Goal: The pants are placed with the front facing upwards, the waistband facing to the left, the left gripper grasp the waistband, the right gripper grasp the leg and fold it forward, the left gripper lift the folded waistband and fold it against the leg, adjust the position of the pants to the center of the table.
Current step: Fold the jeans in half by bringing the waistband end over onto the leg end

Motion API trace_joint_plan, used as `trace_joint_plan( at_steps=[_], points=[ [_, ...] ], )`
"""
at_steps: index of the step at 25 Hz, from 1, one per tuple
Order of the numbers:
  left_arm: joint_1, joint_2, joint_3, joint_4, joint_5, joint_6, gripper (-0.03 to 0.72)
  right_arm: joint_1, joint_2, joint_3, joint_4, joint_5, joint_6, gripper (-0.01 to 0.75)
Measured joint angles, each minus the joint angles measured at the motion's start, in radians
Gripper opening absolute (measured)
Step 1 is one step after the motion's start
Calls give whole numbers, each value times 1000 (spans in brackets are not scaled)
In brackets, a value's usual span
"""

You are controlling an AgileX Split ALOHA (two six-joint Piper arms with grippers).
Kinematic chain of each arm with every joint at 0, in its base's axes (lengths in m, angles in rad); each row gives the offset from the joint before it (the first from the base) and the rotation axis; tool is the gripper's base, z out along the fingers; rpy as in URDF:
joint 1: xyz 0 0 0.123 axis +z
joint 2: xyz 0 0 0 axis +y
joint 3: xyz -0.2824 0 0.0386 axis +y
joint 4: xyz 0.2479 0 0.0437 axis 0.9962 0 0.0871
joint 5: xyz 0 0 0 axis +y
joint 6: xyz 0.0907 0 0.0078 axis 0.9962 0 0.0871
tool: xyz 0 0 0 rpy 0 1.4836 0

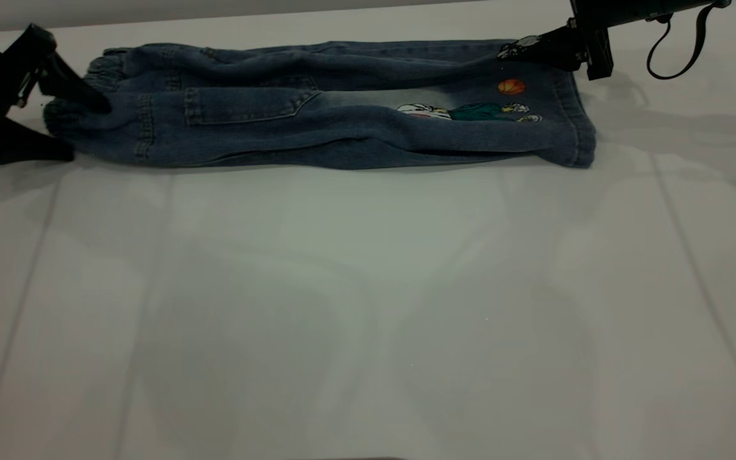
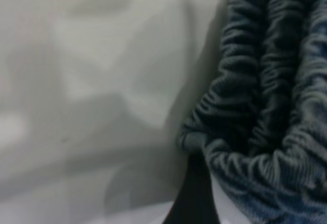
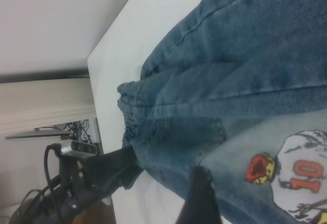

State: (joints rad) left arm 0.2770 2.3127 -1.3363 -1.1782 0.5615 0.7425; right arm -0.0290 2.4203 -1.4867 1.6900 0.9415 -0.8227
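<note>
The blue denim pants (image 1: 317, 108) lie folded lengthwise across the far part of the white table (image 1: 368, 306). The gathered waistband (image 1: 103, 73) points left and the leg (image 1: 559, 137) points right, showing a cartoon print (image 1: 470, 112) and an orange ball (image 1: 511, 86). My left gripper (image 1: 87, 131) is open at the waistband's near corner. One finger rests on the fabric, the other on the table. The left wrist view shows one dark finger (image 2: 191, 198) beside the ruched waistband (image 2: 255, 106). My right gripper (image 1: 510, 52) is part open at the leg's far hem, with one finger (image 3: 202, 198) on top of the denim.
The table's far edge (image 1: 278, 16) runs just behind the pants. A strap loop (image 1: 674, 51) hangs from the right arm. In the right wrist view the left arm (image 3: 110, 170) with its cables stands beyond the waistband (image 3: 130, 111).
</note>
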Motion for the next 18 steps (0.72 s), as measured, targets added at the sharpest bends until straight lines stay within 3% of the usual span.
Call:
trace_joint_plan(
  at_steps=[3,5,11,18],
  points=[
    [-7,11,-5,-24,3,6,545,0,0,0,0,1,0,484],
    [-8,14,-6,-24,3,7,468,0,0,0,0,4,0,484],
    [-18,29,-6,-17,-1,7,80,24,0,0,0,26,0,484],
    [-21,-42,-6,22,38,7,48,115,0,-47,-30,60,0,484]
  ],
)
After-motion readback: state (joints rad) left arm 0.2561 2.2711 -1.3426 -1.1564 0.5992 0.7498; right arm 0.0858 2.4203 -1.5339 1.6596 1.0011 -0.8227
